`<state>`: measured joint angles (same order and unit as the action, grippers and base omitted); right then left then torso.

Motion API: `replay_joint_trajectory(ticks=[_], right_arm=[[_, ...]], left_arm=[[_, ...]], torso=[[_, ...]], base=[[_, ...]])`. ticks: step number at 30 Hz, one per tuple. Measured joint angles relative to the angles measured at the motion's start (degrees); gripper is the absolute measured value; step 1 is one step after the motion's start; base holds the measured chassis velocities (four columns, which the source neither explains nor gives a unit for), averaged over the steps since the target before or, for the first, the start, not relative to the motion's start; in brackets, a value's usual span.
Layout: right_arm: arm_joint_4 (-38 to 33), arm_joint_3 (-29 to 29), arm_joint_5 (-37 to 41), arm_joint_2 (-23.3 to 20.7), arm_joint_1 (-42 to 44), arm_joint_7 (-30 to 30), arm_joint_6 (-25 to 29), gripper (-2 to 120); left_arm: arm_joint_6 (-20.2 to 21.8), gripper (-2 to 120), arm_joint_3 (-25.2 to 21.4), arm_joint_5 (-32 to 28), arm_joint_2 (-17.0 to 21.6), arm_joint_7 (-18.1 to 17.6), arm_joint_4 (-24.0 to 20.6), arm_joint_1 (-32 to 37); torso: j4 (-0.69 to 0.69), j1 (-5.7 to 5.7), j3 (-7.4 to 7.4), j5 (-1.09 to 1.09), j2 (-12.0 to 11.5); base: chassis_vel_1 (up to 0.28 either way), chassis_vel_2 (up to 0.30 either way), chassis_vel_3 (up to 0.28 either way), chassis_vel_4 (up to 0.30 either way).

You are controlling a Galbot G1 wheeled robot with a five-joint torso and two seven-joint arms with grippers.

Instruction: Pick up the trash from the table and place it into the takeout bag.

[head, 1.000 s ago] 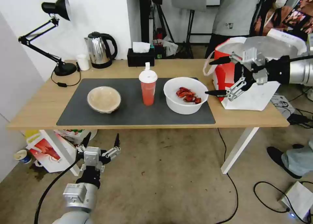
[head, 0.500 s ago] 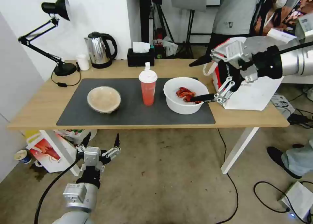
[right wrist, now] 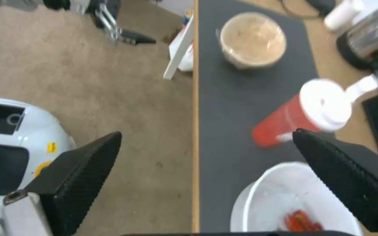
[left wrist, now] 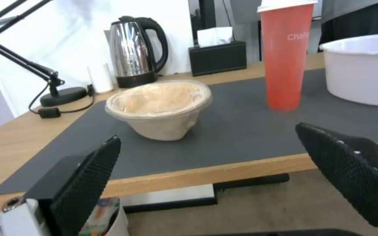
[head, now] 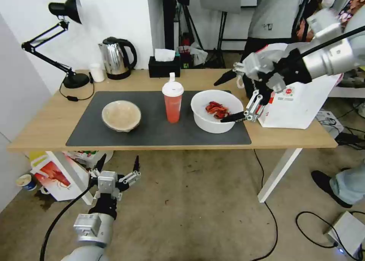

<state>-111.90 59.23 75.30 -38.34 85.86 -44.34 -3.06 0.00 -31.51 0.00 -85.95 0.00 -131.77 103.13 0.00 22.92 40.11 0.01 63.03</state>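
On the table (head: 45, 124), the trash stands in a row on the dark mat (head: 152, 133): a beige bowl (head: 121, 116) (left wrist: 160, 105) (right wrist: 252, 39), a red cup with a white lid (head: 173, 101) (left wrist: 284, 55) (right wrist: 303, 114), and a white bowl with red crayfish scraps (head: 216, 111) (left wrist: 364, 68) (right wrist: 294, 203). The takeout bag (head: 300, 105) stands at the table's right end. My right gripper (head: 219, 102) (right wrist: 206, 133) is open over the white bowl's right side, one finger by the near rim. My left gripper (head: 119, 160) (left wrist: 207, 132) is open in front of the table's front edge, a little above the table top.
A desk lamp (head: 64, 10), a small white cup (head: 97, 71), a steel kettle (head: 116, 57) and a black tissue box (head: 164, 65) line the back edge. A red-and-white bag (head: 57, 175) sits under the table. Cables and a person's foot (head: 334, 185) are at right.
My right gripper has swung left from in front of the takeout bag to the white bowl's right side, staying open. The left arm has not moved.
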Motion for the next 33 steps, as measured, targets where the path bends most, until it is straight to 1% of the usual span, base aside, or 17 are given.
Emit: replay_joint_trajectory(ticks=[5,12,15,24,33], right_arm=[[-0.17,-0.27,-1.15,0.42,0.47,0.03,-0.27,100],[-0.32,-2.56,-2.65,0.6,0.85,-0.68,-0.78,100],[0.1,-2.64,-2.83,0.43,1.94,-0.72,-0.96,100],[3.73,0.0,-2.84,-2.0,6.9,-0.9,-1.06,100],[6.23,1.22,-2.85,-2.5,9.96,-0.86,-1.33,100]], left_arm=[[0.0,100,0.0,0.0,0.0,0.0,0.0,0.0],[0.0,100,0.0,0.0,0.0,0.0,0.0,0.0],[0.0,100,0.0,0.0,0.0,0.0,0.0,0.0],[0.0,100,0.0,0.0,0.0,0.0,0.0,0.0],[0.0,100,0.0,0.0,0.0,0.0,0.0,0.0]], torso=[[0.0,0.0,0.0,-0.02,0.0],[-0.01,0.0,0.0,-0.01,0.0],[0.0,0.0,0.0,-0.01,0.0],[0.02,0.0,0.0,-0.02,0.0],[0.0,0.0,0.0,-0.02,0.0]], base=[[0.0,0.0,0.0,0.0],[0.0,0.0,0.0,0.0],[0.0,0.0,0.0,0.0],[0.0,0.0,0.0,0.0],[0.0,0.0,0.0,0.0]])
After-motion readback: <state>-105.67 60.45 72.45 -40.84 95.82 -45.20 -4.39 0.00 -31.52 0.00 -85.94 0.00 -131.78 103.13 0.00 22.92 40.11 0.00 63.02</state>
